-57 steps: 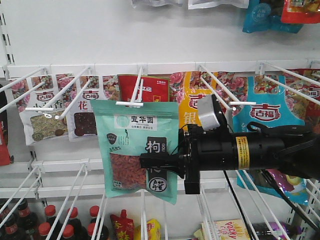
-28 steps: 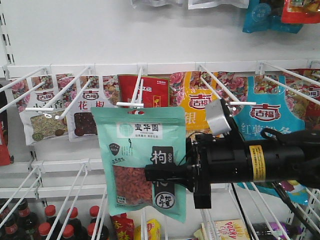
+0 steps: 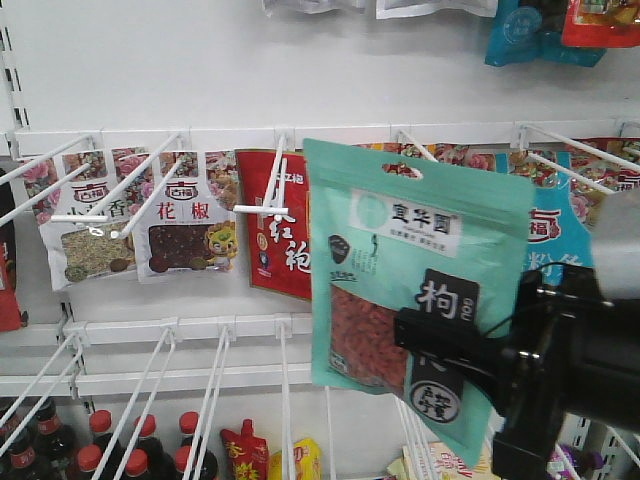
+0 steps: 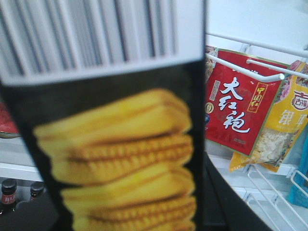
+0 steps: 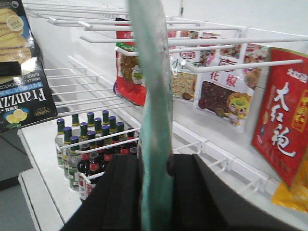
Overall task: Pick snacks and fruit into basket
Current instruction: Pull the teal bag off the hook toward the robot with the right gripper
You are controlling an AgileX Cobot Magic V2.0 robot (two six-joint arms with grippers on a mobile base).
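Right fingers [image 3: 440, 342] clamp the snack pouch [image 3: 400, 270] at its lower right part. Pouch hangs tilted in the air in front of the peg rack [image 3: 265, 208], partly covering a red pouch [image 3: 280, 240]. Right wrist view: pouch edge-on, pinched btw. the two black fingers. Left wrist view is mostly filled by a black biscuit pack [image 4: 120, 144] close to the cam. Left fingers are hidden, can't tell if open or closed. Bottles [image 5: 86, 139] stand on the shelf below.
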